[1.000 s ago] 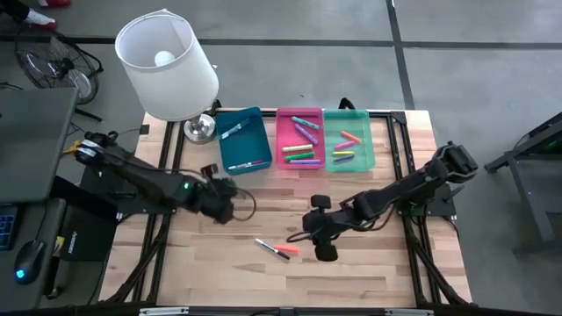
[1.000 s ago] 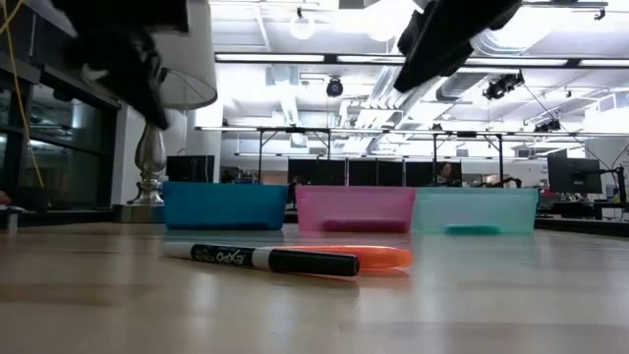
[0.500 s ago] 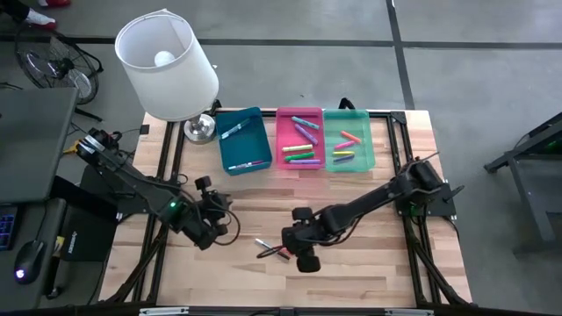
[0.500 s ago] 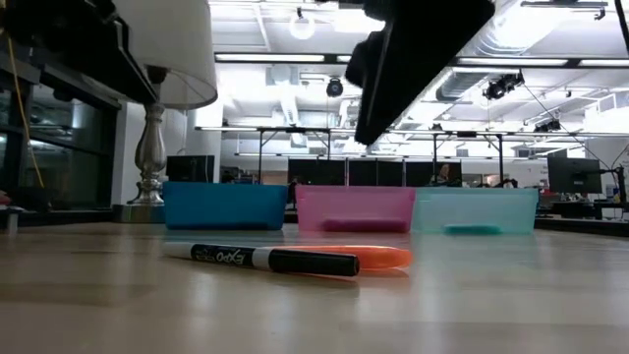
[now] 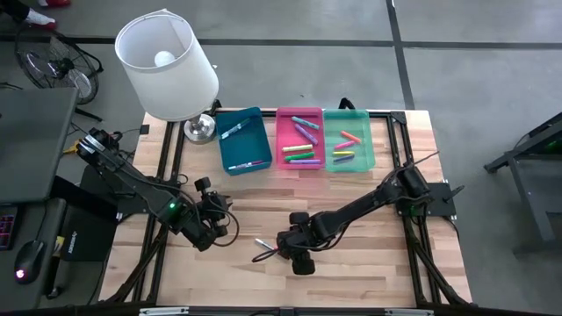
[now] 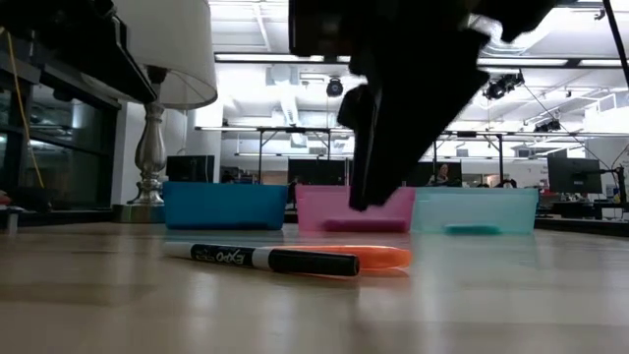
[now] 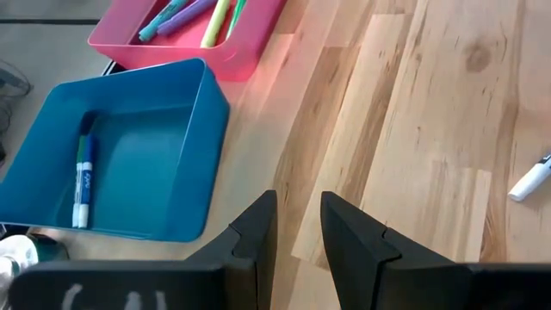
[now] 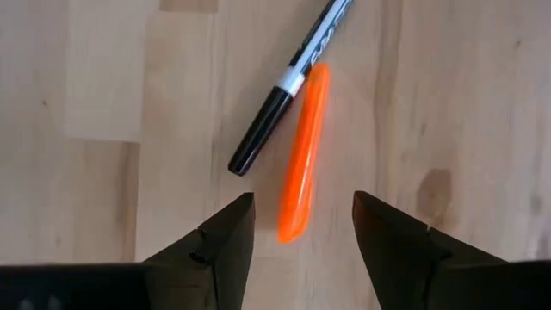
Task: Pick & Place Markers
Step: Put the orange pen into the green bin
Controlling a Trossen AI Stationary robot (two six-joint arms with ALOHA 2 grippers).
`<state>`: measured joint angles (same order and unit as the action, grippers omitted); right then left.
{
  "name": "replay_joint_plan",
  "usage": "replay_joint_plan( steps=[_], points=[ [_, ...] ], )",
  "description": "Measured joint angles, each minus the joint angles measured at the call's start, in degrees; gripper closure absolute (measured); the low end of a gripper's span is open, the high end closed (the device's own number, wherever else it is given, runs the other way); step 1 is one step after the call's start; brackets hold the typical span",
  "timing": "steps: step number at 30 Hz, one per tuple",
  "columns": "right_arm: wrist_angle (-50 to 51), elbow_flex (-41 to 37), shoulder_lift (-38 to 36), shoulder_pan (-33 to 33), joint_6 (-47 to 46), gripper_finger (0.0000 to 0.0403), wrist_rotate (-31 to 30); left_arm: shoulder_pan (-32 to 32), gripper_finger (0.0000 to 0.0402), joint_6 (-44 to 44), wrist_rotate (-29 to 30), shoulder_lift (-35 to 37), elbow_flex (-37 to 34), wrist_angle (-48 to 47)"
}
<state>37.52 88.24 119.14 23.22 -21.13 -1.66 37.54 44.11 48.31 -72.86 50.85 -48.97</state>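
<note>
black marker (image 6: 265, 260), orange marker (image 6: 378, 257), gripper (image 6: 378, 147) above

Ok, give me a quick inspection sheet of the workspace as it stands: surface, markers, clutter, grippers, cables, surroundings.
Surface: wooden table, bare planks in front of the trays.
Job's things: orange marker and black-capped white marker lie side by side on the wood; more markers in the blue tray, pink tray and green tray.
Clutter: lamp at the table's back left corner.
Grippers: right gripper open, above the orange marker, not touching it; left gripper empty, fingers narrowly apart, over bare wood near the blue tray.
Cables: thin cable looping by the left arm's wrist.
Surroundings: desks and monitors in the room behind; keyboard and mouse left of the table.
</note>
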Motion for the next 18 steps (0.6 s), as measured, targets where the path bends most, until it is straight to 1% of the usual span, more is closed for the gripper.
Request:
replay_joint_plan(
  steps=[4,9,15,18],
  points=[
    [-1.31,-0.02,0.90,-0.02,0.11,0.0217,0.04,0.00,0.0314,0.26,0.00,0.00,0.00,0.02],
    [-1.48,-0.02,1.06,-0.10,0.31,0.0217,-2.27,0.00,0.0314,0.76,-0.18,0.00,0.00,0.02],
    [-1.82,0.00,1.62,-0.10,-0.03,0.0217,-2.50,0.00,0.0314,0.78,-0.81,0.00,0.00,0.02],
    [-2.03,-0.01,3.02,-0.08,-0.89,0.0217,-2.60,0.00,0.0314,0.80,-0.81,-0.02,0.00,0.02]
  ],
)
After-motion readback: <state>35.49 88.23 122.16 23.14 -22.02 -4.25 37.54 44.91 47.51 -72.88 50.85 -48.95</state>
